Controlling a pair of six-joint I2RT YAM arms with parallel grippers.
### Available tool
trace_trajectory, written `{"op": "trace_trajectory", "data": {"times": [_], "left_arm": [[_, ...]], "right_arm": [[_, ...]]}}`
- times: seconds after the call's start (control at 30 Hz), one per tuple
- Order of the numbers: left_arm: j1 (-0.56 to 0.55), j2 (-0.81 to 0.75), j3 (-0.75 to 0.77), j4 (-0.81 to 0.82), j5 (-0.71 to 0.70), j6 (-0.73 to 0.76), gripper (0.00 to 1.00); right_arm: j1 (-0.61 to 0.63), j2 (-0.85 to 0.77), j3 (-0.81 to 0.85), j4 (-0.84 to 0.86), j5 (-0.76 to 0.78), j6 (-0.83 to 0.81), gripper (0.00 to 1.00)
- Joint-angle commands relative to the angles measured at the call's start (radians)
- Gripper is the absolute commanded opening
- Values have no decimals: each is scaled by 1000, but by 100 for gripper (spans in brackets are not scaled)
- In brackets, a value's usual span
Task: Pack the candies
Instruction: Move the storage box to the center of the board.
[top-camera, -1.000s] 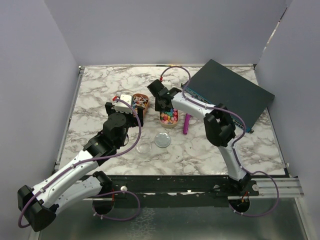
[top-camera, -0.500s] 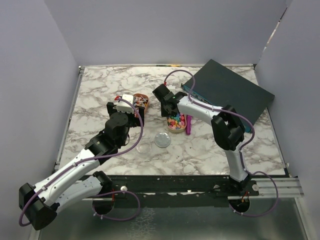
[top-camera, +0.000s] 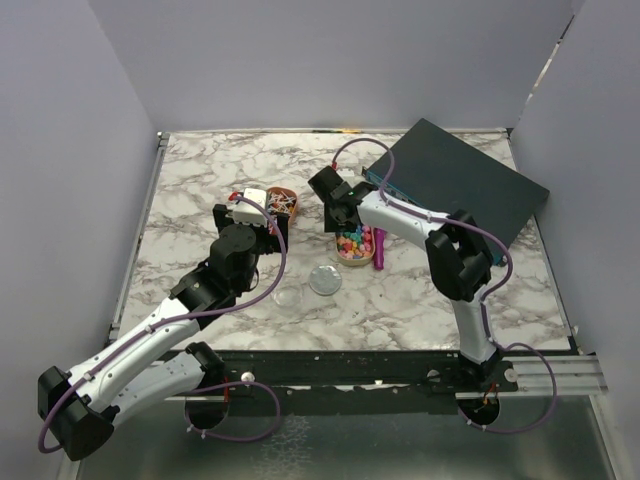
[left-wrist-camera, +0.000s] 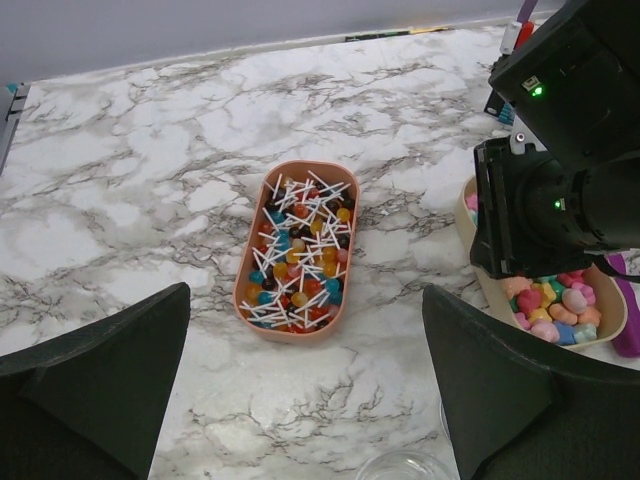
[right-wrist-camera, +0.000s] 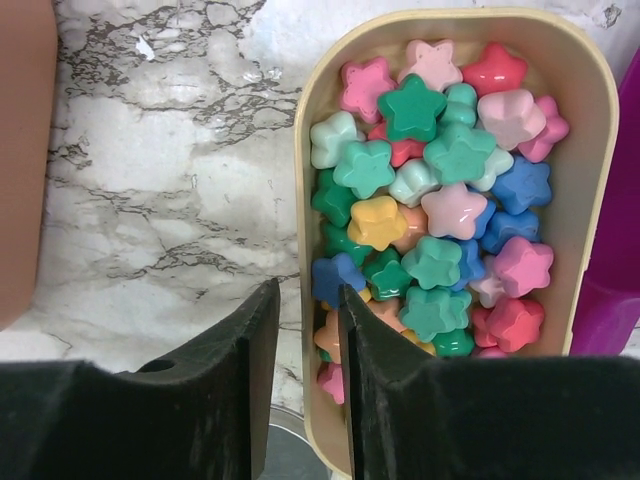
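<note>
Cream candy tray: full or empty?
Full. The cream tray is packed wall to wall with layered star-shaped candies. It sits flat on the marble table.

Salmon tray (left-wrist-camera: 292, 337) of white-stemmed bits, magenta marker (top-camera: 378, 246), two clear discs (top-camera: 324, 280), dark flat box (top-camera: 460, 185), marble table (top-camera: 200, 170).

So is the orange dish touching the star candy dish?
Apart. Left wrist view shows bare marble between the orange dish and the candy dish.
</note>
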Motion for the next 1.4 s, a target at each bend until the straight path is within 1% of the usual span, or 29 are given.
{"op": "trace_trajectory", "data": {"times": [0.0,0.3,0.4,0.63,0.77,1.03,1.37], "left_arm": [[4,0,-3,11,6,-6,99],[3,-3,-1,11,6,-3,99],[3,-8,-2,10,1,-2,99],[3,-16,-3,11,-5,0,99],[4,-15,-1,11,-11,3,99],[3,-39,-7,10,-14,3,99],[4,-49,-7,10,-16,6,99]], "right_arm": [[-5,-61,43,-35,29,8,35],[5,-101,90,-33,-23,4,37],[21,-90,124,-29,-41,6,40],[69,1,270,-46,-84,18,42],[93,46,291,-17,-111,42,45],[104,153,364,-12,-163,96,45],[105,232,414,-4,-161,126,45]]}}
